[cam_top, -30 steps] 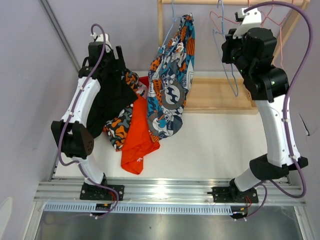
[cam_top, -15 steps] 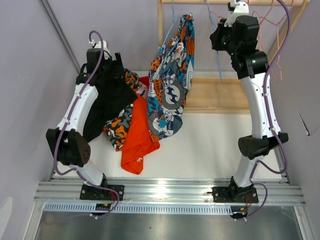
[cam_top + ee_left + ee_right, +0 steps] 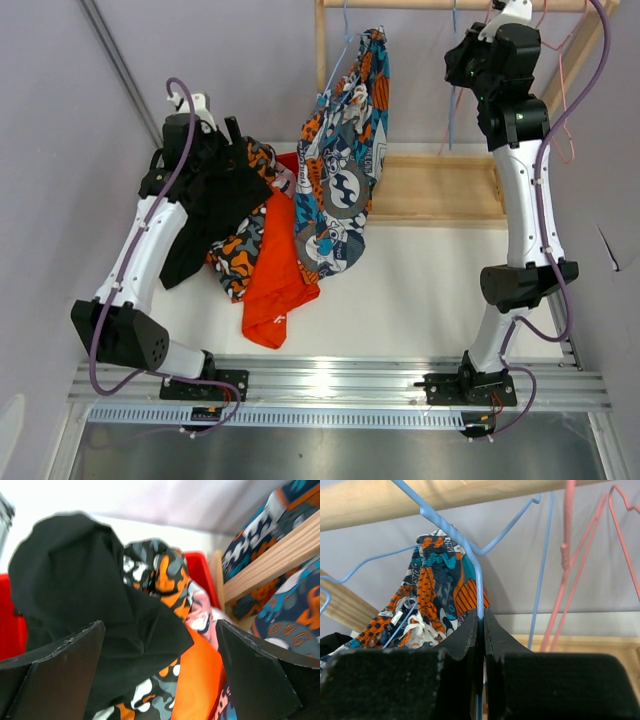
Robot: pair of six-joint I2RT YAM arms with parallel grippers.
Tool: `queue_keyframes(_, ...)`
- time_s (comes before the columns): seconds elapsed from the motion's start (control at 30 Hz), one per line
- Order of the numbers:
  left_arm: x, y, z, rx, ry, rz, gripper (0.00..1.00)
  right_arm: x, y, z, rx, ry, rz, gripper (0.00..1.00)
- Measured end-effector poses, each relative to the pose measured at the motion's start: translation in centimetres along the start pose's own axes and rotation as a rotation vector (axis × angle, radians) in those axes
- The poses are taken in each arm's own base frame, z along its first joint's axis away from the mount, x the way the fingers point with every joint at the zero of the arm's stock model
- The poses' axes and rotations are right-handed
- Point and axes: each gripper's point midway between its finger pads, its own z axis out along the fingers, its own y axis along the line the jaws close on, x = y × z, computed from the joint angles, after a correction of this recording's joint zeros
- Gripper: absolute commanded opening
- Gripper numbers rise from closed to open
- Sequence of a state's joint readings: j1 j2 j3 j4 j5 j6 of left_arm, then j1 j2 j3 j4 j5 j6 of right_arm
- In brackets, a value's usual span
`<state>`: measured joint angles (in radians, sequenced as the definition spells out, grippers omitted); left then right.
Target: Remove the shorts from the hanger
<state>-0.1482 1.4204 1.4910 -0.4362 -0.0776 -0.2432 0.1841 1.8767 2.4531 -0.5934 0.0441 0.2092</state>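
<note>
My left gripper [image 3: 226, 148] [image 3: 160, 630] is open, its jaws wide apart over the heap of shorts. The plain black shorts [image 3: 200, 205] [image 3: 75, 585] lie just beyond the jaws, on top of the heap. Under them lie the orange-black-white blotched shorts [image 3: 236, 255] [image 3: 160, 575], the plain orange shorts [image 3: 276, 272] [image 3: 200, 680] and the pink printed shorts [image 3: 202, 617]. The blue shorts with orange-white print [image 3: 345, 150] [image 3: 432, 590] hang on a blue hanger from the wooden rail [image 3: 400, 5]. My right gripper [image 3: 458, 60] [image 3: 481, 617] is shut on an empty blue hanger [image 3: 452, 100] [image 3: 479, 580] up at the rail [image 3: 420, 500].
A red bin [image 3: 200, 570] sits behind the heap. The wooden rack has an upright [image 3: 321, 50] and a base [image 3: 440, 190]. Pink hangers [image 3: 560, 90] [image 3: 567, 555] hang right of my right gripper. A grey wall stands close on the left.
My right arm has reached forward and carried the empty blue hanger along at about the same height. My left arm has swung out to the left, with its gripper staying over the black shorts.
</note>
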Motion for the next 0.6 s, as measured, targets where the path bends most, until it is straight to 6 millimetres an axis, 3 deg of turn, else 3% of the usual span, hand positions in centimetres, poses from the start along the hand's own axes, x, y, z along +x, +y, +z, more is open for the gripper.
queue_keyframes(0.13, 1.6, 0.3, 0.3, -0.015, 0.054, -0.012, 0.99, 1.1, -0.5, 0.6, 0.012, 0.024, 0.004, 0.00)
queue_keyframes(0.3, 0.9, 0.1, -0.6, -0.006, 0.035, -0.025, 0.99, 3.9, -1.7, 1.5, 0.039, 0.088, 0.014, 0.00)
queue_keyframes(0.33, 0.6, 0.0, -1.0, -0.004, 0.025, -0.027, 0.99, 4.2, -1.8, 1.7, 0.040, 0.094, 0.017, 0.04)
queue_keyframes(0.4, -0.2, -0.1, -1.9, 0.003, 0.001, -0.029, 0.99, 4.3, -1.9, 1.7, 0.041, 0.093, 0.026, 0.41)
queue_keyframes(0.43, -0.5, -0.2, -2.3, 0.006, -0.009, -0.030, 0.99, 4.2, -1.8, 1.6, 0.042, 0.092, 0.033, 0.71)
queue_keyframes(0.53, -1.6, -0.4, -3.7, 0.018, -0.047, -0.032, 0.99, 3.5, -1.9, 1.1, 0.046, 0.078, 0.035, 0.95)
queue_keyframes(0.6, -2.0, -0.4, -4.5, 0.023, -0.064, -0.033, 0.99, 3.0, -2.0, 0.3, 0.056, 0.069, 0.034, 0.97)
